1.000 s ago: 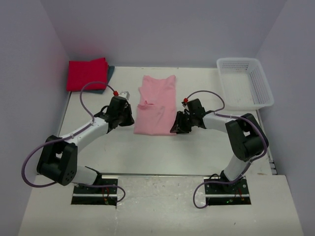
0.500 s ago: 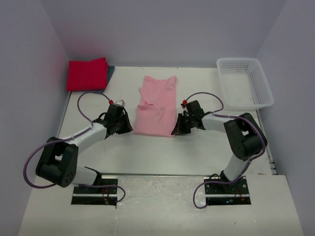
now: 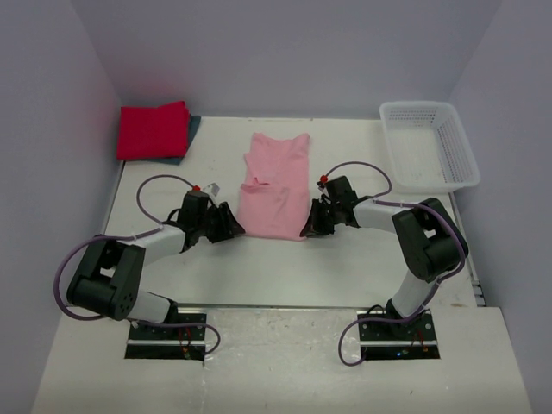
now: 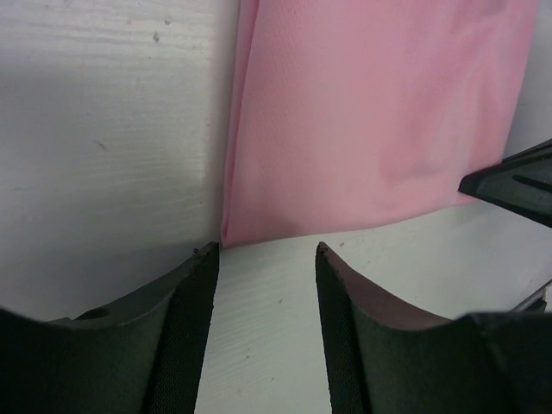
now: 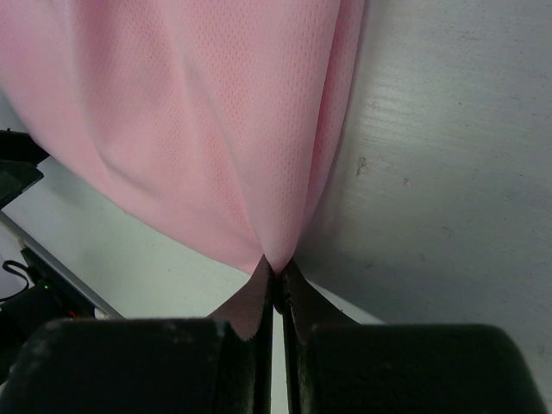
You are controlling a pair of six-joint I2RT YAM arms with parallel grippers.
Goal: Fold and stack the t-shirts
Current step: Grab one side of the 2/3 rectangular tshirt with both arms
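Note:
The pale pink t-shirt (image 3: 274,185) lies folded lengthwise in the middle of the table. My right gripper (image 3: 308,229) is at its near right corner, shut on a pinch of pink cloth (image 5: 285,233) at the fingertips (image 5: 274,274). My left gripper (image 3: 235,227) is low on the table beside the near left corner (image 4: 226,240). It is open (image 4: 264,250), with only bare table between the fingers. At the back left, the crimson-red folded shirt (image 3: 153,129) rests on a dark teal one (image 3: 195,126), of which only an edge shows.
A white mesh basket (image 3: 429,142) stands at the back right. Purple walls close in the table on the left, back and right. Both arms' cables loop above the table near the pink shirt.
The left gripper has slid toward the near left corner of the pink shirt and opened. The right gripper has shut on the near right corner.

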